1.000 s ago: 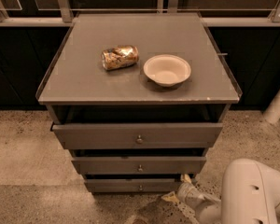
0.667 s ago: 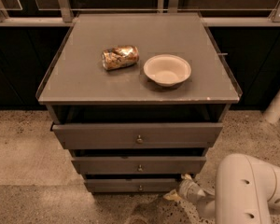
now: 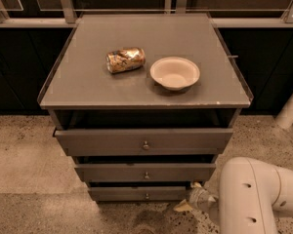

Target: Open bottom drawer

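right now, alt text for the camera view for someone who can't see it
The robot's gripper sits low by the right end of the bottom drawer of a grey three-drawer cabinet. On its top lie a shiny gold can and a white bowl.

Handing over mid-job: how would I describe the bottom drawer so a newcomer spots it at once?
Find the grey cabinet with a can and a bowl on top; three grey drawer fronts stack beneath. The bottom drawer is the lowest, with the narrowest front and the tiniest knob, unlike the two wider fronts above. The gripper sits by its right end in the camera view.
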Available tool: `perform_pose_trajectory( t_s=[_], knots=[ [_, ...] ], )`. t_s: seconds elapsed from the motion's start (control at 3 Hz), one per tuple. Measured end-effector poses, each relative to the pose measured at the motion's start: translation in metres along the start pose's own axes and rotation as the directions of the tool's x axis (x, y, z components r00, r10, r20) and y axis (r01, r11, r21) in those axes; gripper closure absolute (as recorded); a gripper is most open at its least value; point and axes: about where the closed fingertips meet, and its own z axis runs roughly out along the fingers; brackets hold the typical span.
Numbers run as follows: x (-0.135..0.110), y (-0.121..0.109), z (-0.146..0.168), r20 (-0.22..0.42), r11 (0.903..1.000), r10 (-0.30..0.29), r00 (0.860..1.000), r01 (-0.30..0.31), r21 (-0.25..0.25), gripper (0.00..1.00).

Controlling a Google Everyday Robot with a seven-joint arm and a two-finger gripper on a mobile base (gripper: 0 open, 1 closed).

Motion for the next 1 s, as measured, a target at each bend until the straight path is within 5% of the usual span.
perform_pose_trajectory(
  t_s=[0.67,1.0],
  knots=[
    [0.003,0.022,0.017,0.062,0.9959,0.081,0.995,-0.078,-0.046,0.0],
    [0.004,0.027,0.017,0.043,0.9936,0.076,0.996,-0.072,-0.087,0.0]
  ],
)
